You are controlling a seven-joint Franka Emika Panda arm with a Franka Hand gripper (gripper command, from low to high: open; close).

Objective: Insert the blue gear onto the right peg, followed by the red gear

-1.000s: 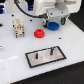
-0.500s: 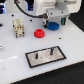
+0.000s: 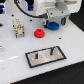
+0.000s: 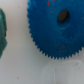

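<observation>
Nearest in the exterior view lies the grey, black-edged rectangular plate (image 3: 46, 56) on the white table (image 3: 70, 45). The right peg (image 3: 51, 50), a thin dark upright pin, stands bare towards the exterior view's right end of the plate. Nothing is threaded on it, so neither insertion is done.

Behind the plate and well apart from it, the red gear (image 3: 39, 34), a small bright red disc with a raised hub, sits flat on the table and untouched. Off to the exterior view's left is a pale, tan-and-white blocky fixture (image 3: 18, 26).

Farther back, the blue gear (image 3: 53, 24), a wide bright blue toothed disc, lies directly under the arm's grey gripper (image 3: 55, 21). The wrist view is filled by this gear (image 4: 52, 27), with its toothed rim and dark centre hole sharp and close, so the camera sits low above it. A dark green shape (image 4: 2, 32) at that picture's edge is one of the gripper's fingers.

Over the last second almost nothing has shifted. The arm hangs in the same spot above the blue gear, and the gear has not left the table. That suggests a settling or grasping pause rather than a carry. Only one finger shows in the wrist view and the exterior view is too coarse, so I cannot tell whether the jaws are spread or pinching the gear. The lift and the move across to the peg are both still to come.
</observation>
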